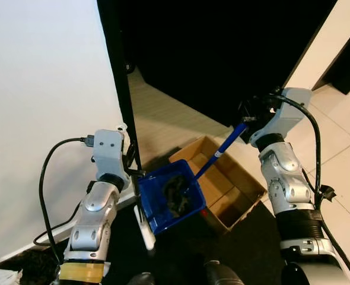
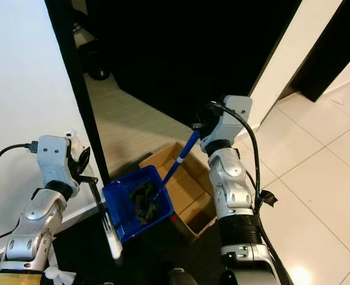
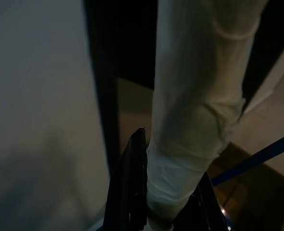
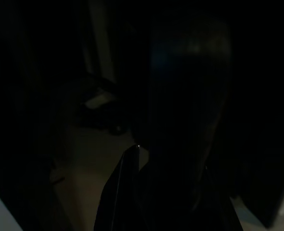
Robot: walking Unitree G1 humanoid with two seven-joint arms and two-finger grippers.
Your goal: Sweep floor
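a blue dustpan point(image 1: 170, 197) hangs tilted above the floor, its open tray facing up and toward the camera, a dark clump of swept debris point(image 1: 176, 195) resting inside. its white handle point(image 1: 146, 228) runs down from the tray's near-left corner; in the left wrist view the pale handle point(image 3: 195, 120) stands between the black fingers point(image 3: 132, 187). a blue broom shaft point(image 1: 221, 148), slanting from upper right to lower left, carries a small white label midway and dips its lower end into the tray among the debris. the pan sits over the near-left corner of an open cardboard box point(image 1: 225, 181) lying on the floor.
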